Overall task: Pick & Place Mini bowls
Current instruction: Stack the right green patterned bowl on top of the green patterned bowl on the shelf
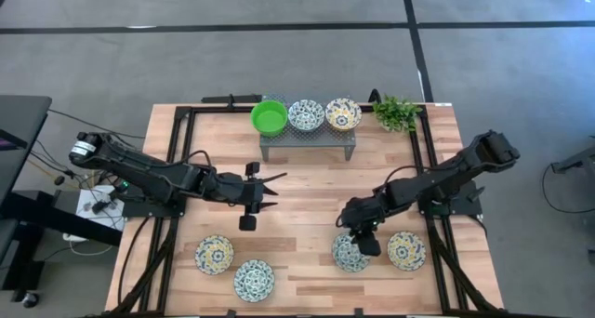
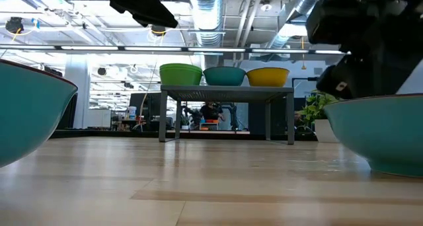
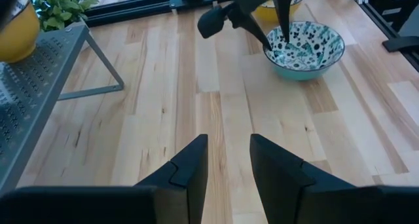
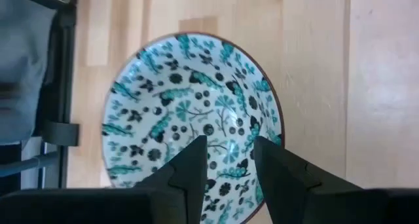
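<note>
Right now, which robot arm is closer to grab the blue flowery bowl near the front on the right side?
The right arm. Its right gripper hangs directly over the blue-patterned bowl, fingers open above its inside. The left gripper waits open over bare wood near the table's middle, farther from that bowl.

Lighting bright and even from overhead ceiling strips [image 2: 198, 47]. Near bowl [image 2: 30, 110] out of focus. Shadows soft.

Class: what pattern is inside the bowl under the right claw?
The bowl is white with a blue-green floral pattern, clearest in the right wrist view.
</note>
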You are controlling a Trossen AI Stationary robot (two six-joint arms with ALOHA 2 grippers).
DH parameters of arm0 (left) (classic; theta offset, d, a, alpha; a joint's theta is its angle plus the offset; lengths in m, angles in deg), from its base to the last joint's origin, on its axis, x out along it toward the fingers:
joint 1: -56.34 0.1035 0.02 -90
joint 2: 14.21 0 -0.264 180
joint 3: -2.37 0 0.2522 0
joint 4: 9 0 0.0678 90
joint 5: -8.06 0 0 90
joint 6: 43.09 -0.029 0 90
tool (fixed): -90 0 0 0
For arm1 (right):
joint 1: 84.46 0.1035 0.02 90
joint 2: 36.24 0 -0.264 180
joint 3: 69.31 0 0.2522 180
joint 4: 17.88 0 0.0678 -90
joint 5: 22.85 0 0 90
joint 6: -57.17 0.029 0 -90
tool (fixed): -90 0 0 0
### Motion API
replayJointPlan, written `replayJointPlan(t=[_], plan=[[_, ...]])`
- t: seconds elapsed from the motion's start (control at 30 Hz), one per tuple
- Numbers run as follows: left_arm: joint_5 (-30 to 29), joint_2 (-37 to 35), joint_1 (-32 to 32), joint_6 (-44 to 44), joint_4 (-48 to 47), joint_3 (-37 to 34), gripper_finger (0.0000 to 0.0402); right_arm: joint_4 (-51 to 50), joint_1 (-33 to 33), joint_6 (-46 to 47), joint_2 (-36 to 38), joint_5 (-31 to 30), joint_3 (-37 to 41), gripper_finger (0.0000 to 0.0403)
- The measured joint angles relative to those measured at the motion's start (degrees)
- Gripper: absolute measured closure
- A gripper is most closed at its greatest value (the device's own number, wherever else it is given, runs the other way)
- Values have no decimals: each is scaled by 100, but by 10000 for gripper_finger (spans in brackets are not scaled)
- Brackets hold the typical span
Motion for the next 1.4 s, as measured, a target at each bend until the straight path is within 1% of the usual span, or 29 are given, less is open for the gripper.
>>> replayJointPlan(t=[0.23,0.37,0.5,0.63,0.77,0.87,0.97,1.1,1.13,1.27,1.37,1.4], plan=[[0,0,0,-2,0,0,286,-2,0,-17,250,-56,0,281],[0,0,0,0,0,0,286,-59,0,-165,255,-321,0,281],[0,0,0,0,2,0,286,-97,-14,-347,208,-501,0,281],[0,0,0,0,2,0,286,-202,-40,-347,113,-495,2,281],[2,0,-2,0,0,1,286,-306,-33,-321,-132,-471,11,281],[2,0,-2,0,0,0,286,-164,-33,-318,-299,-453,-3,284],[2,2,-2,0,-9,0,286,-81,-35,-317,-356,-424,0,308],[2,2,-2,0,-1,0,286,-49,-85,-511,-296,-250,-76,380],[2,2,-2,0,3,0,286,-62,-104,-666,-297,-193,-106,389],[2,2,-2,0,2,0,286,-85,-141,-883,-289,-220,-314,387],[7,2,-2,0,2,0,286,-250,-193,-1259,-213,-251,-726,396],[7,2,-2,0,4,0,286,-357,-219,-1462,-197,-352,-909,396]])
